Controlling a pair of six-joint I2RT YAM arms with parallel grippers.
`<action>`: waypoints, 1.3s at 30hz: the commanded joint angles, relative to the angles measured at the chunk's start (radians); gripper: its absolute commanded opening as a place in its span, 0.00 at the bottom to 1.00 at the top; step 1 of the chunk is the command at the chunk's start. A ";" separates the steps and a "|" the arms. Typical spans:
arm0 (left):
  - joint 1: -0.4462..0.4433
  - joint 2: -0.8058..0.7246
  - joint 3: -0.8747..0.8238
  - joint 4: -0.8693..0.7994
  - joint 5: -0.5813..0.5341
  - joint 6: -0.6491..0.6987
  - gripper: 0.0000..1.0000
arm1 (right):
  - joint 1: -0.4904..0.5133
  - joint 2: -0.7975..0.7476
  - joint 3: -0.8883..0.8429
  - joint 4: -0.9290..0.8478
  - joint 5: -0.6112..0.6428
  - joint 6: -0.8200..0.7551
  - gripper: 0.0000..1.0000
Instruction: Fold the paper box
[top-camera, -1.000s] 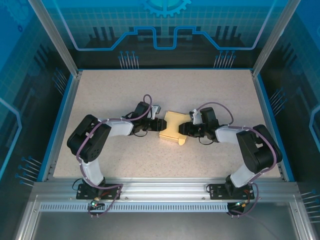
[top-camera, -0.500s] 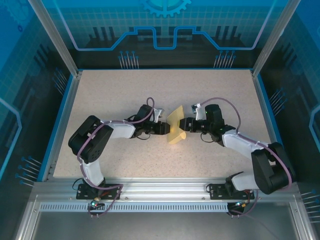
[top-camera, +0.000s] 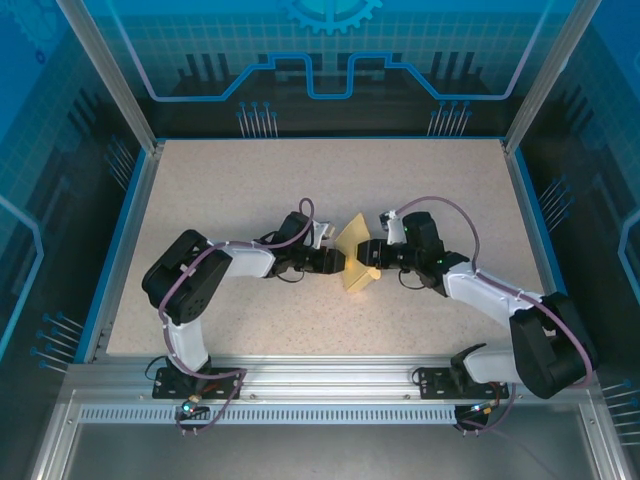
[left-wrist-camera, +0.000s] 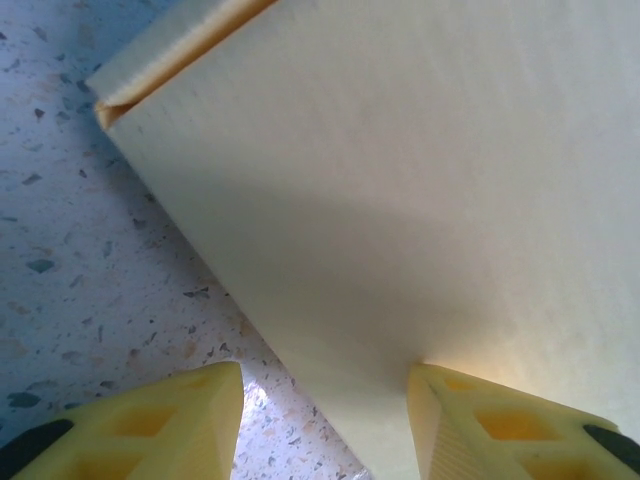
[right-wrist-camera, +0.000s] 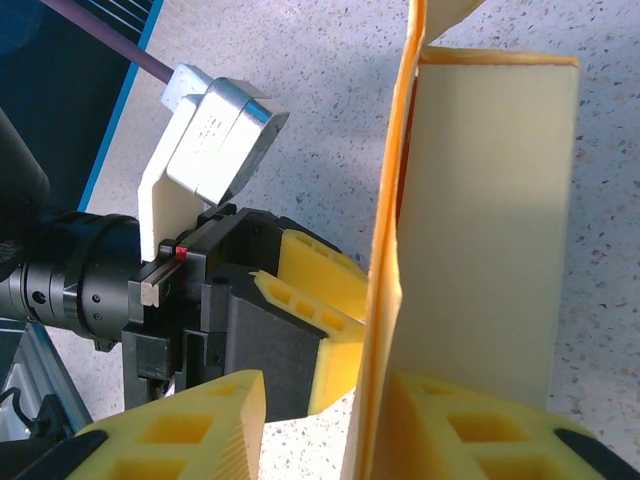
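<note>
The paper box, pale yellow thin cardboard, stands tilted on one edge in the middle of the table, pinched in from both sides by the two arms. My left gripper meets it from the left. In the left wrist view the paper box looms over the left gripper. Its lower corner reaches between the open jaws and touches the right finger, with bare table beside the other. In the right wrist view the paper box has a thin wall between the open jaws of my right gripper, against one finger.
The speckled table has a blue raised rim on its left, far and right sides. Both forearms lie low over its middle. The left gripper and its white wrist camera housing sit close behind the cardboard in the right wrist view.
The box lay flat a second ago and now stands tilted on edge. The left gripper has pushed in towards it, the right gripper rising. The right jaws have narrowed.
</note>
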 joint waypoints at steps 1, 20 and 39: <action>0.001 0.026 0.041 -0.011 -0.015 0.021 0.49 | 0.045 0.005 0.006 -0.082 0.054 0.033 0.37; 0.054 -0.022 -0.001 0.013 -0.054 0.026 0.51 | 0.205 0.055 0.047 -0.089 0.317 0.181 0.34; -0.158 -0.421 -0.526 0.515 -0.471 0.104 0.65 | 0.243 0.085 0.058 -0.056 0.354 0.246 0.27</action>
